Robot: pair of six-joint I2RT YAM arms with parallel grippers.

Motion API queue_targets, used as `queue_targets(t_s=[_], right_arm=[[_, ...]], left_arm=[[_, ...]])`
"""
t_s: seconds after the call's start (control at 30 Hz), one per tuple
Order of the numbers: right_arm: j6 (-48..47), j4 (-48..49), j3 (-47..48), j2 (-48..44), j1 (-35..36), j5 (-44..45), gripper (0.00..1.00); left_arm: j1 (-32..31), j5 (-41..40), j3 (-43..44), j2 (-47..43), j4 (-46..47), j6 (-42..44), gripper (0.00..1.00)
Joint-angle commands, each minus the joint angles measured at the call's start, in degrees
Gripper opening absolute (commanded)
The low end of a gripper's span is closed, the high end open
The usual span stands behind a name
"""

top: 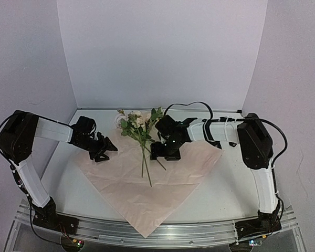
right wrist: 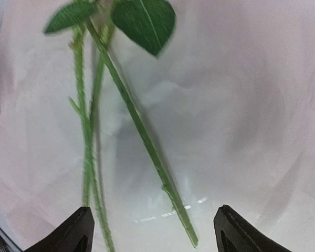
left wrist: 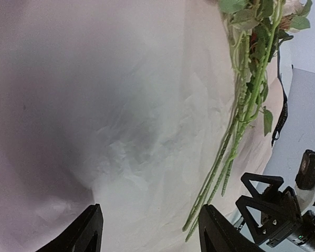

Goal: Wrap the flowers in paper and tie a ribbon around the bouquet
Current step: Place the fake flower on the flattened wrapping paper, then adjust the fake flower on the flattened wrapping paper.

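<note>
Paper point(top: 147, 199) lies flat as a diamond mid-frame in the top view, one corner toward the bottom edge. Flowers point(top: 138, 126) lie on its upper part, blooms up, stems fanning down to centre. No fold made yet and no ribbon I can pick out.

L gripper point(left wrist: 151, 212): fingers spread, nothing btwn them, low over bare paper left of the stems. R gripper point(right wrist: 153, 210): fingers wide apart, stems on the sheet below the gap, not pinched.

Risks, as I judge them:
- Stems splay, one angling off lower right. A fold could miss it and leave it sticking out.
- Thin sheet. A pinch w/ drag could crumple or tear it, or slide the whole sheet across the table point(top: 226, 194).
- If R closes low it may catch stems along w/ paper and pull the bunch off-centre.

Containers: none in view. The paper is the only holder, w/ flowers on it, unwrapped.
</note>
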Motion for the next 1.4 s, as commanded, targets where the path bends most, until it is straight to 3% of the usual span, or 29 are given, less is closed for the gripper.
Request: queue_targets(t_s=[0.0, 0.4, 0.67, 0.97, 1.37], right_arm=[[1.52, 7.89, -8.91, -6.8, -0.13, 1.9, 0.84], [7.63, 14.3, -27.27, -16.15, 2.76, 3.5, 0.86], [9.59, 13.01, -31.69, -20.0, 6.2, 4.64, 0.85], [-2.53, -3.0, -10.59, -11.01, 6.3, 16.79, 0.66], [-6.87, -10.4, 9.01, 4.69, 6.25, 18.85, 0.53]], left_arm=[[-0.54, -2.19, -2.93, -2.05, 1.99, -2.03, 0.64], [-1.32, -5.39, -12.14, -10.02, -0.37, -4.62, 0.64], [-2.74, -6.33, -16.89, -15.06, -1.63, -6.54, 0.64], [-2.74, -7.48, -16.35, -16.55, -4.11, -5.0, 0.64], [-2.76, -7.37, -14.77, -15.63, -5.14, -3.31, 0.64]])
